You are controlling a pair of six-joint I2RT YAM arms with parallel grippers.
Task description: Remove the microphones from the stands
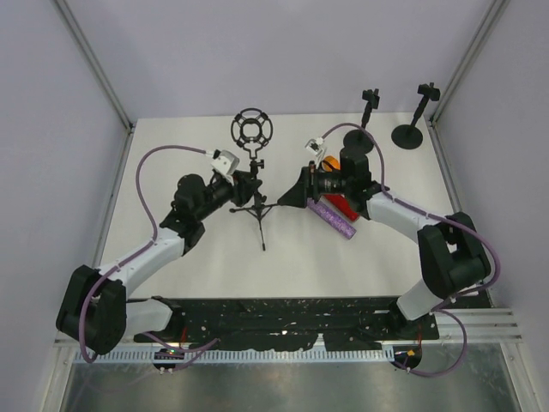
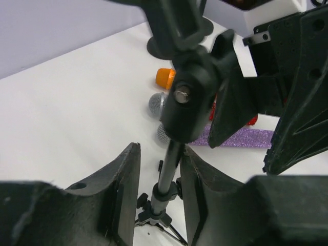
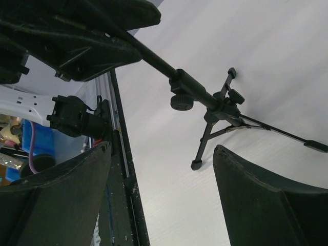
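Black and thin-legged, the metal tripod stand (image 1: 256, 208) sits at the middle of the white table (image 1: 189, 146), its round shock-mount ring (image 1: 252, 129) at the top of the pole, on the far side. The left gripper (image 1: 247, 192) reaches in from the left and straddles the pole. In the left wrist view its fingers (image 2: 122, 192) are parted, with a strip of table showing between one of them and the pole — not clamped. The right gripper (image 1: 290, 196) hangs just right of the stand, its fingers (image 3: 266, 205) spread wide with nothing between them.

The purple glitter microphone with a silver mesh head (image 1: 333, 220) lies flat on the table under the right arm, right of the tripod and apart from it. A red microphone (image 1: 338, 206) and an orange one (image 1: 328, 162) lie beside it. Two black round-base stands (image 1: 408, 135) are at the far right.
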